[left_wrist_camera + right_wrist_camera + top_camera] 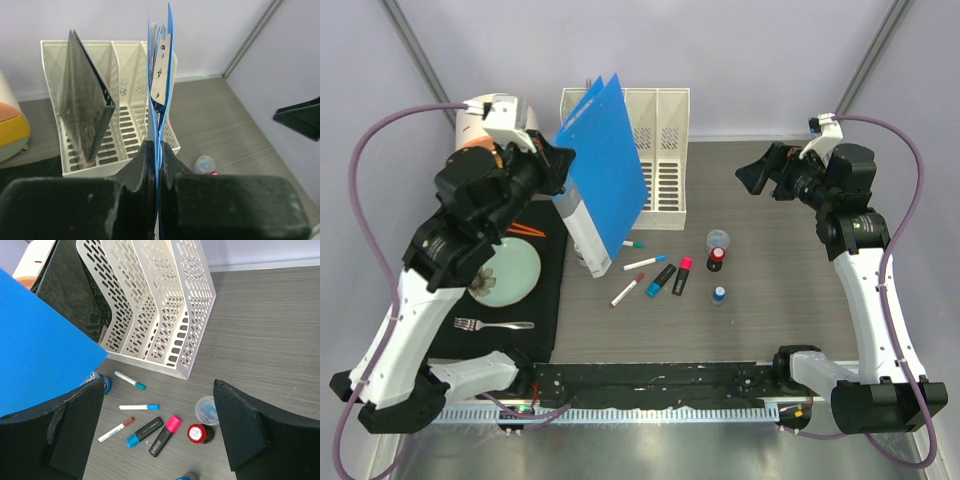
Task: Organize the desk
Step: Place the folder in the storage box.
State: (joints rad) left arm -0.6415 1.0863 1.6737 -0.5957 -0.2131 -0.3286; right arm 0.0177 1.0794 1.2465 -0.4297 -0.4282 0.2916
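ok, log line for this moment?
left gripper: shut on blue folder, raised near file rack | right gripper: open, empty, hovering | markers: loose on desk

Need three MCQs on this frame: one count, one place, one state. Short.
1. How many white-barrelled marker pens lie on the dark wood-grain desk? A) one B) three C) five
2. The metal fork lies: A) on the black cloth mat, apart from the pale green plate B) on bare desk C) on the plate
3. The left gripper is: A) open B) shut on a pen C) shut on the blue folder
Key: 1B, teal-, blue- and red-capped pens lie loose; 2A, mat shows all round the fork; 3C, its jaws pinch the folder's edge.
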